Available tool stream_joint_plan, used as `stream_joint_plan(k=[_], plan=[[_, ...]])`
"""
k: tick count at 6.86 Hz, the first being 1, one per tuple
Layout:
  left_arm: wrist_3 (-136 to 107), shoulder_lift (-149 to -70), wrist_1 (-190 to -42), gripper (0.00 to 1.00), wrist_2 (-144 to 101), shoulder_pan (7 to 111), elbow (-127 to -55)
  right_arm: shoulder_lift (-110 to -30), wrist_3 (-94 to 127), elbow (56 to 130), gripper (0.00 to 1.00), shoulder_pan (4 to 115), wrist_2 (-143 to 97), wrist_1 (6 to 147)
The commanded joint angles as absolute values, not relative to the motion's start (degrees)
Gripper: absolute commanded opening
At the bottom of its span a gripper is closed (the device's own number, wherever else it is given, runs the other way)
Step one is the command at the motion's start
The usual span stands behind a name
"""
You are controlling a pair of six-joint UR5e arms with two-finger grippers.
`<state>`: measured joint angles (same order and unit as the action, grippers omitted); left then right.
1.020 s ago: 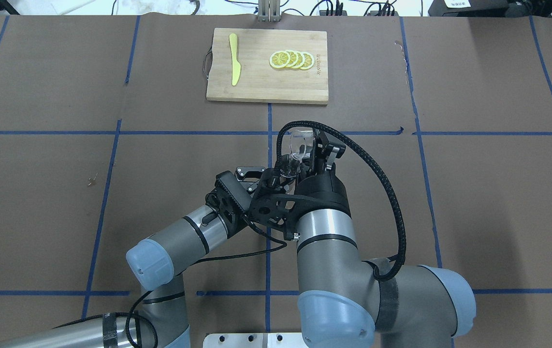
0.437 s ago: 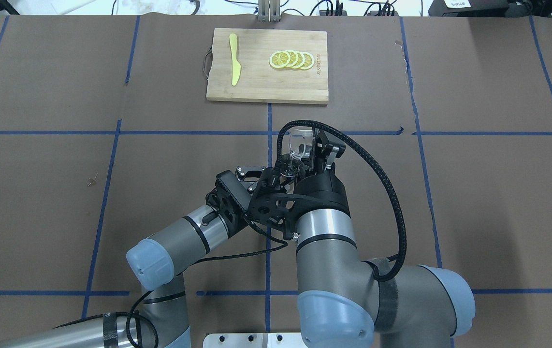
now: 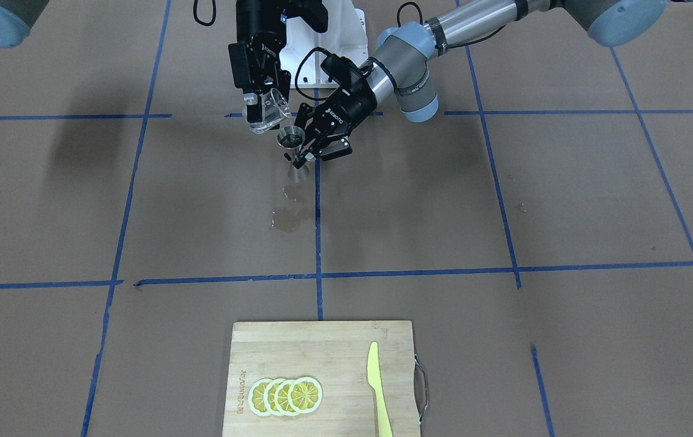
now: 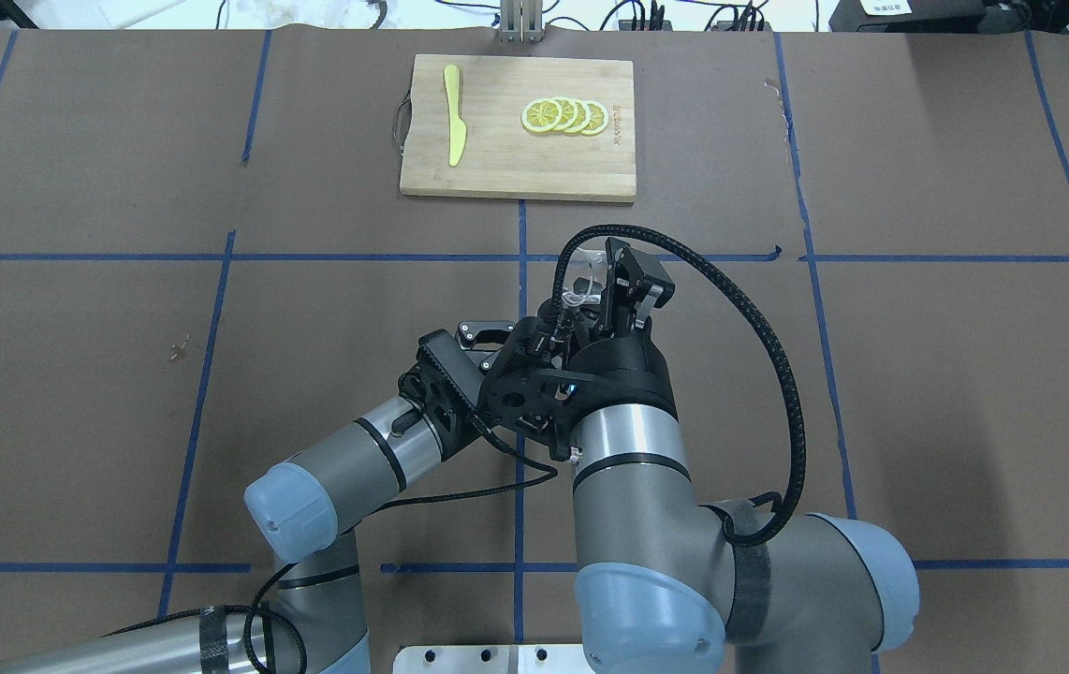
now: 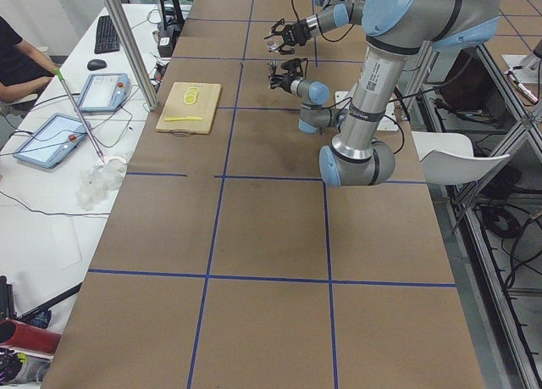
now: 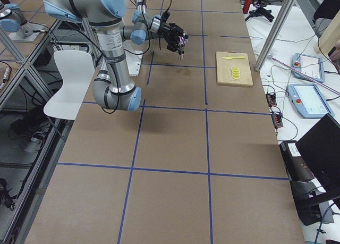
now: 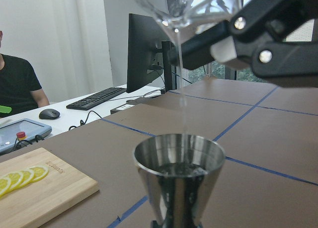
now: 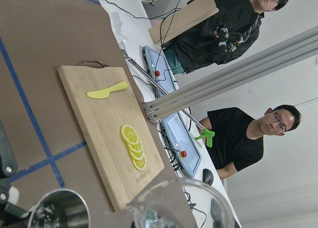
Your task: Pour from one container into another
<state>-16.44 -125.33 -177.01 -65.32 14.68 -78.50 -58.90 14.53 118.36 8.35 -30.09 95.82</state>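
- Status: pour is under way but not finished, by my read.
- My right claw (image 3: 261,108) is clamped on the glass cup (image 3: 270,115), which is tipped with its lip over the mouth of the jigger (image 3: 291,139).
- My left claw (image 3: 305,153) is closed around the jigger at its narrow waist, holding it upright with the open cone up.
- Location: both are over mid-table (image 3: 504,200), nearer my base's edge than the far edge where the cutting board (image 3: 322,358) lies. The jigger's foot hangs above the table.
- Left wrist view: a thin stream (image 7: 181,89) runs from the glass cup's lip straight into the jigger. Liquid is pooled inside, level below the rim.
- Done: both containers gripped and aligned, flow going, jigger partly filled.
- Left: let the stream run out or stop at the wanted level, then rotate the glass cup back upright. I can't read how much remains in it, since glass and liquid are both clear.
- Note: wet patches (image 3: 289,220) on the table paper, just on the board side of the jigger. They look like spill, so some liquid likely missed. The jigger's mouth is narrow, so alignment margin is small.
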Motion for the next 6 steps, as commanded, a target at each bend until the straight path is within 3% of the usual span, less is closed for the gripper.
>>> stream_joint_plan(k=[1, 6], plan=[[-16.44, -125.33, -177.1, 0.0, -65.13, 14.76, -78.57, -59.06, 21.86, 119.43, 0.0, 8.35, -30.23, 95.63], [-16.88, -124.55, -177.71, 0.0, -60.56, 16.69, -79.62, -61.69, 47.53, 121.02, 0.0, 9.57, -33.3, 90.1]])
